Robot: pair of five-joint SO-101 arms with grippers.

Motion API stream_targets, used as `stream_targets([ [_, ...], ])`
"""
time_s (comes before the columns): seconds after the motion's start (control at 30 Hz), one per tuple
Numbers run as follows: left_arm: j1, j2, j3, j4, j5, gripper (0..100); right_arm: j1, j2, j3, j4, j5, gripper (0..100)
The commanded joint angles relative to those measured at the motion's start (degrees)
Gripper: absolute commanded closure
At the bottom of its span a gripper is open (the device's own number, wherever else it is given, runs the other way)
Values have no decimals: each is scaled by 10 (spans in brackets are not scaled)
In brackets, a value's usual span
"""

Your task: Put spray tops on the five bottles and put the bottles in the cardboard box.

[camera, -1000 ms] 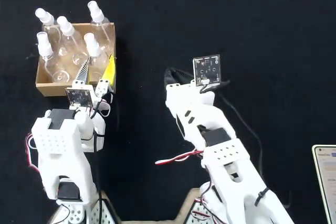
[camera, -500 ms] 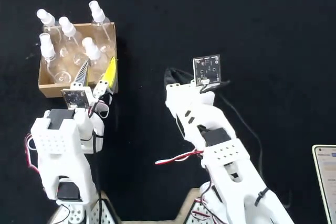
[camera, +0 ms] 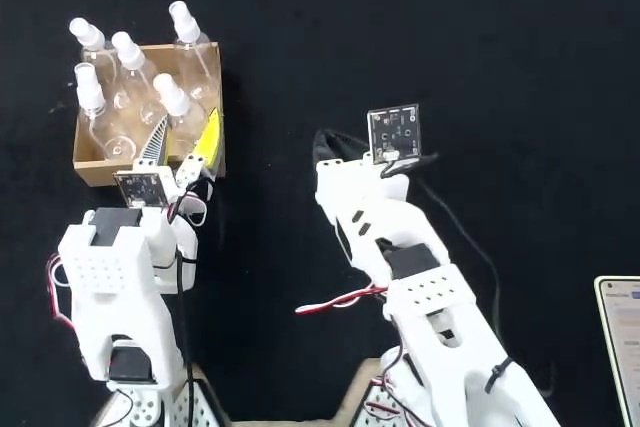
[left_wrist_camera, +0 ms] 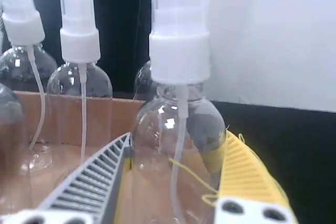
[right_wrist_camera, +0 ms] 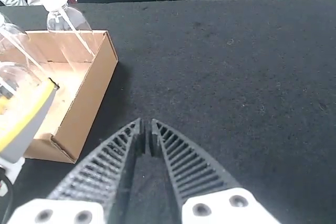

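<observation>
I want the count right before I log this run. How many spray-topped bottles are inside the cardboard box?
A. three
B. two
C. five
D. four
C: the high view shows four bottles standing in the cardboard box, plus a fifth bottle, also inside it, between the fingers of the left gripper.

Left gripper (camera: 188, 119) is stretched forward, jaws part open around a bottle (left_wrist_camera: 168, 124); right gripper (right_wrist_camera: 146, 127) is held up high, jaws together.
</observation>
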Motion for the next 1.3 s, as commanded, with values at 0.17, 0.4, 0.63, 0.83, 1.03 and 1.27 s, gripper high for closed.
stream_targets([
  [0.17, 5, -10, -3, -42, 6, 769, -7, 4, -6, 3, 5, 984],
  [0.4, 11, -4, 0, -40, 2, 767, -7, 4, -6, 3, 5, 984],
  [0.63, 12, -11, -10, 48, 2, 765, -7, 4, -6, 3, 5, 984],
  [0.83, 13, -11, -8, 46, 1, 765, -7, 4, -6, 3, 5, 984],
  [1.03, 13, -11, -4, 43, 0, 765, -7, 4, -6, 3, 5, 984],
  [1.27, 15, -11, -8, 46, -64, 765, -7, 4, -6, 3, 5, 984],
])
